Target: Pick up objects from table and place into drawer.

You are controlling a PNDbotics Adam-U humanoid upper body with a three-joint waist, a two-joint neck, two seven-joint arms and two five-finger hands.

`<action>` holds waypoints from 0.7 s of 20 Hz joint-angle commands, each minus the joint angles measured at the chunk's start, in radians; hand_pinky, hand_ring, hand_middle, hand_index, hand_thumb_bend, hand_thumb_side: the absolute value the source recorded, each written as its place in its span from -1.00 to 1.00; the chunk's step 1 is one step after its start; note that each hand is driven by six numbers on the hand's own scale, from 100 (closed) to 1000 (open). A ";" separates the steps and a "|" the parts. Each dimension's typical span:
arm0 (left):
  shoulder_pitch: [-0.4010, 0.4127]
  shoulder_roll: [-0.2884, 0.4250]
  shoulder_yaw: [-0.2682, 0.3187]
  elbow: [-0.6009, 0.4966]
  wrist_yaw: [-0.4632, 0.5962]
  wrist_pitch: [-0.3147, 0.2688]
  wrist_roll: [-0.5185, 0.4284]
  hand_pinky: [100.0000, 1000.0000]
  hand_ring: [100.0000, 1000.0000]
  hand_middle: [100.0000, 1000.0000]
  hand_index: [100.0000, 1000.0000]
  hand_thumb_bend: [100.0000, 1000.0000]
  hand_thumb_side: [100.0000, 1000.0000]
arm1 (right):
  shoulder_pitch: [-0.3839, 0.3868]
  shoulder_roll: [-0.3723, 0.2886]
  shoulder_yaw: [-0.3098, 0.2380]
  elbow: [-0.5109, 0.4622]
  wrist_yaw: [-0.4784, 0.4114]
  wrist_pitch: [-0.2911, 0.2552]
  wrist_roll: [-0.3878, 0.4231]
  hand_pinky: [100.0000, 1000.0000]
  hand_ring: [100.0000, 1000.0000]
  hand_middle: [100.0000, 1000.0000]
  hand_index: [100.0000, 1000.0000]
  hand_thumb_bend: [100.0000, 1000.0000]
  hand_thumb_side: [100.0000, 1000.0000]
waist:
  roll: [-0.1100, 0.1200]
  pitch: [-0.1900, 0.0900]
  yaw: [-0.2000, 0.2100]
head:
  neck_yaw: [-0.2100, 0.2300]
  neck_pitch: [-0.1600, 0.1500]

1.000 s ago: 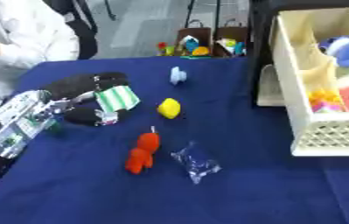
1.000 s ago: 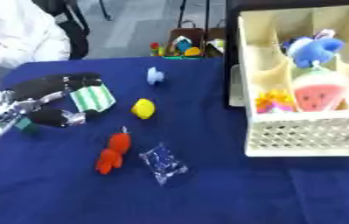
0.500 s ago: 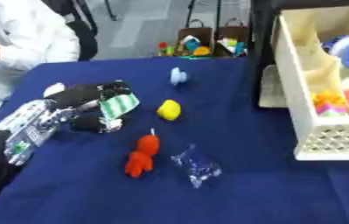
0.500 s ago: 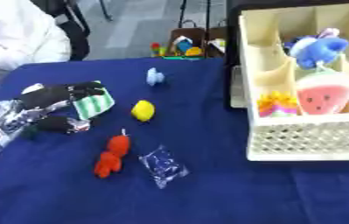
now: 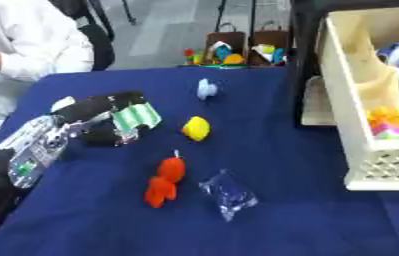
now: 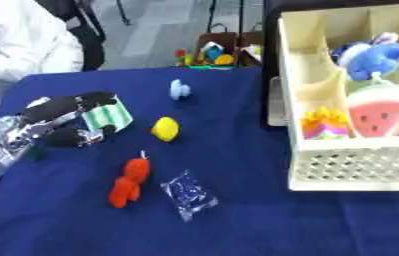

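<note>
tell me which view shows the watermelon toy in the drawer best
The right eye view: the watermelon toy sits whole in a front compartment of the drawer. In the left eye view only a red sliver of it shows at the right edge.

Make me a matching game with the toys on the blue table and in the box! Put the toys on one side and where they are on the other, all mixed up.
Toys:
1. green-striped object
2. watermelon toy
3. orange toy
4. clear packet

Places:
A. in a compartment of the cream drawer box
B. lying on the table, right of the orange toy
C. in the left hand, fingers curled round it
D. on the table, nearer than the yellow toy

Pairs: 1-C, 2-A, 3-D, 4-B
</note>
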 commanded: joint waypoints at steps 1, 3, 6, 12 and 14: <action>-0.013 0.034 0.021 0.003 0.019 0.004 -0.006 1.00 1.00 1.00 1.00 -0.54 1.00 | -0.010 -0.010 -0.006 -0.013 0.008 -0.012 -0.012 0.28 0.25 0.12 0.45 -1.00 0.77 | -0.001 -0.017 -0.001 | 0.007 -0.016; -0.014 0.032 0.019 0.007 0.032 0.001 -0.016 1.00 1.00 1.00 1.00 -0.55 1.00 | -0.011 -0.010 -0.006 -0.013 0.010 -0.012 -0.013 0.28 0.25 0.11 0.45 -1.00 0.77 | -0.001 -0.013 -0.002 | 0.007 -0.017; -0.018 0.031 0.021 0.012 0.047 0.003 -0.023 1.00 1.00 0.99 1.00 -0.56 1.00 | -0.012 -0.009 -0.006 -0.013 0.011 -0.013 -0.014 0.28 0.25 0.11 0.44 -1.00 0.77 | -0.001 -0.007 -0.003 | 0.006 -0.019; -0.027 0.026 0.028 0.033 0.066 0.007 -0.028 1.00 1.00 1.00 1.00 -0.64 1.00 | -0.015 -0.007 -0.005 -0.013 0.014 -0.015 -0.015 0.28 0.25 0.11 0.44 -1.00 0.77 | 0.000 0.003 -0.009 | 0.007 -0.023; -0.029 0.025 0.029 0.039 0.066 0.004 -0.029 1.00 1.00 1.00 1.00 -0.65 1.00 | -0.016 -0.007 -0.005 -0.013 0.015 -0.016 -0.015 0.28 0.25 0.11 0.44 -1.00 0.77 | 0.000 0.006 -0.011 | 0.008 -0.024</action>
